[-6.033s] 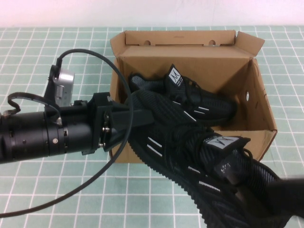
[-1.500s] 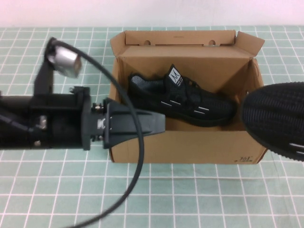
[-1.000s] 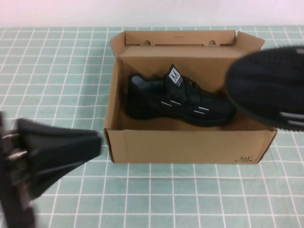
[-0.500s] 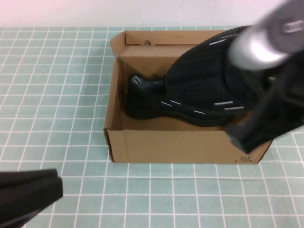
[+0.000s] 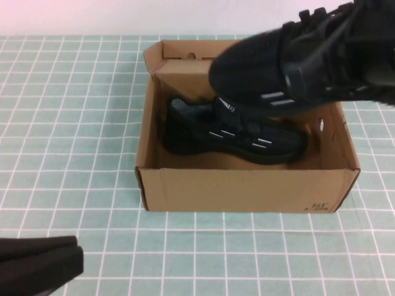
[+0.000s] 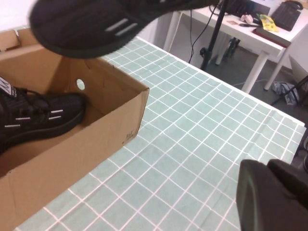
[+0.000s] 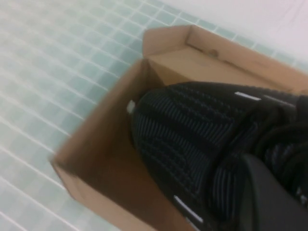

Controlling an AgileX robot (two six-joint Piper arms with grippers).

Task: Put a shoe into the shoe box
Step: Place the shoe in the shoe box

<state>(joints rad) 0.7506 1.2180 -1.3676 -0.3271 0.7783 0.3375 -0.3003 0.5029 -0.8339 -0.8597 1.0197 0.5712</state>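
The shoe (image 5: 290, 68), a black knit sneaker with white dashes, hangs in the air over the far right part of the open shoe box (image 5: 247, 191), toe to the left. My right gripper (image 7: 245, 183) is shut on the shoe (image 7: 192, 139); one finger (image 7: 272, 202) shows against its upper. The mate (image 5: 228, 132) lies inside the box on its floor. My left gripper (image 5: 37, 265) is shut and empty, high at the near left corner, far from the box. The left wrist view shows the shoe (image 6: 106, 24), the box (image 6: 96, 139), the mate (image 6: 33, 120) and the left gripper (image 6: 272, 197).
A green checked cloth (image 5: 74, 123) covers the table. The box's flap lid (image 5: 234, 49) stands open at the back. Beyond the table's edge stand a white desk (image 6: 250, 33) and a black stand (image 6: 211, 33).
The right gripper has swung the shoe from the box's right side to above its far part. The left arm has pulled back from the box to the near left corner.
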